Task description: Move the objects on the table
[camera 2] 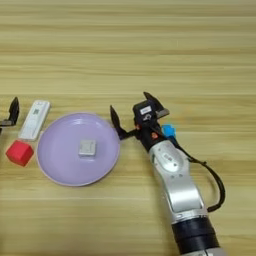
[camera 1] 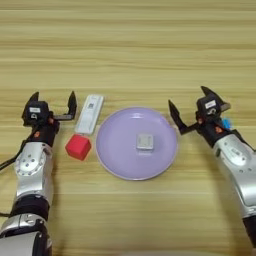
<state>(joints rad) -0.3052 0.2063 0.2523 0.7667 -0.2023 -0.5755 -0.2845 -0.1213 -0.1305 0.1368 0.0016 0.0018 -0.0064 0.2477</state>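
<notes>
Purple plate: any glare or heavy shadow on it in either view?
Left eye view: plate evenly lit, only a faint sheen, and the grey block casts little shadow. Right eye view: same soft light, thin shadow under the plate's near rim.

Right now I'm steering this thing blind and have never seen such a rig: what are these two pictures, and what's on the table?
Both pictures come from one stereo camera on the robot's head, looking down on the wooden table; they show the same scene, the second shifted a little to the right. The silver arms are the robot's own. Its left claw stands open beside the long white stick, holding nothing. Its right claw is open too, at the right rim of the lilac plate. A small pale-grey block lies in the plate's middle. A red cube sits on the table left of the plate, below the stick. A blue bar is partly hidden behind the right wrist.
</notes>
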